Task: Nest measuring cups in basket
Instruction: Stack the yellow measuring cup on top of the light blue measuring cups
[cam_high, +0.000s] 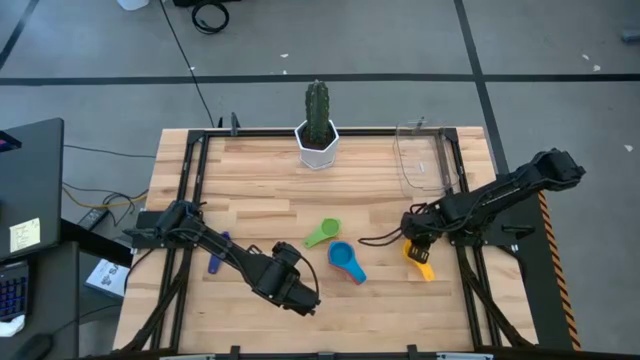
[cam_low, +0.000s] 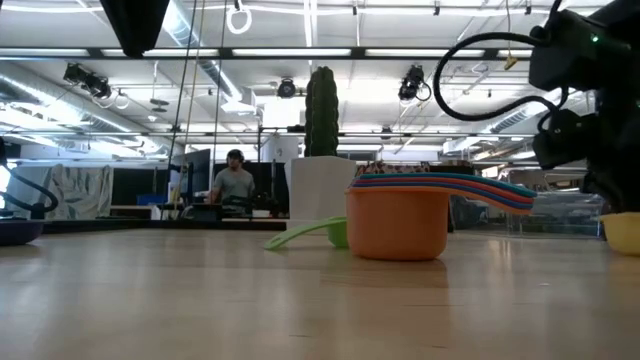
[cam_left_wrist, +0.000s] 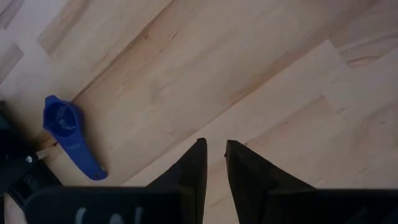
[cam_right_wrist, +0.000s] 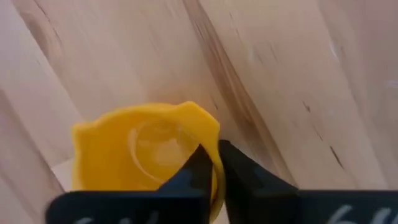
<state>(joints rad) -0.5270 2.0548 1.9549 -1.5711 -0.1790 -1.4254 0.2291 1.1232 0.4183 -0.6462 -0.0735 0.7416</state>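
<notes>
Two right gripper (cam_right_wrist: 211, 163) jaws pinching yellow cup (cam_right_wrist: 146, 155) rim

No text, label, brand, number or sign can be read in any view.

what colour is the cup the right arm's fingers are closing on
Yellow cup; clearest in the right wrist view.

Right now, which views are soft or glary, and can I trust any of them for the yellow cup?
Right wrist view: yellow cup at the lower left, slightly soft, evenly lit. Low view: bright ceiling lights behind, stack sharp, table foreground blurred, yellow cup cut off at the edge. High view: even light, cup small beside the right end effector. Left wrist view: clear, soft shadows.
</notes>
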